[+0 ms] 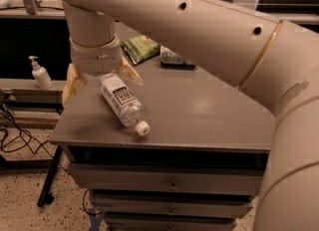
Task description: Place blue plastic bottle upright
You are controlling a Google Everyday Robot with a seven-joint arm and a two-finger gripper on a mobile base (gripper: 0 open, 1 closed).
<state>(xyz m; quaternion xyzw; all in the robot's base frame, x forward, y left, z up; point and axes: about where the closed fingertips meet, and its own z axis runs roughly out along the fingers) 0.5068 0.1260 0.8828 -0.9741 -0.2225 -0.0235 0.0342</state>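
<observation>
In the camera view, the blue plastic bottle (120, 103) lies on its side near the front left corner of the grey drawer cabinet (209, 110), its white cap (142, 129) pointing at the cabinet's front edge. The gripper (102, 86) hangs over the cabinet's left edge, jaws spread wide, one tan finger (71, 81) on either side of the bottle's base end, gripping nothing. At the cabinet's back edge lie a green packet (141, 48) and a can (174, 57). A white pump bottle (40, 73) stands left of the cabinet.
</observation>
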